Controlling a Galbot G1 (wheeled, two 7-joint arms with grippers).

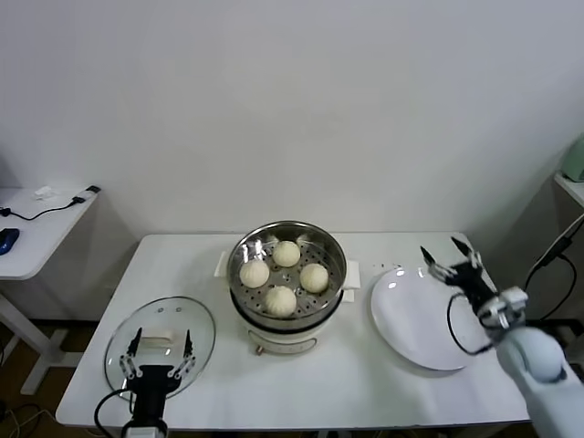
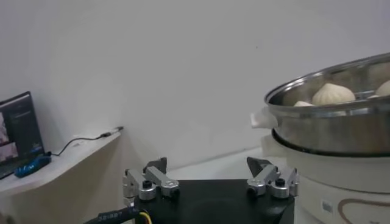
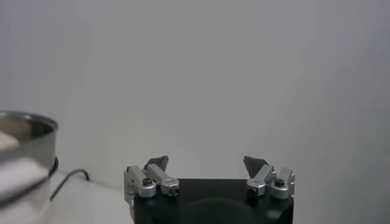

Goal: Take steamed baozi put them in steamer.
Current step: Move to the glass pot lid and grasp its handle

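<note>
1. Broadly, a white rectangular surface (image 1: 365, 383) stands against a plain pale wall, with a second, smaller white side table (image 1: 36, 228) off to the robot's left carrying a dark cable (image 1: 55, 208) and a blue object at its edge.
2. The steamer (image 1: 287, 283) sits near the middle of the surface, its steel pot on a white base.
3. All four steamed baozi (image 1: 286, 254) lie on the perforated tray inside the steamer, spaced apart in a loose ring.
4. A flat white plate (image 1: 411, 319) lies just to the steamer's right, bare, its far side near the surface's right edge.
5. A round glass lid (image 1: 160, 339) rests at the front left, close to the surface's front edge.
6. The left hand (image 1: 160, 351) hovers over the lid, fingers apart and holding nothing.
7. The right hand (image 1: 454, 257) hangs above the plate's right rim, fingers spread wide and empty.
8. Bare surface shows in front of the steamer and along the back edge.
</note>
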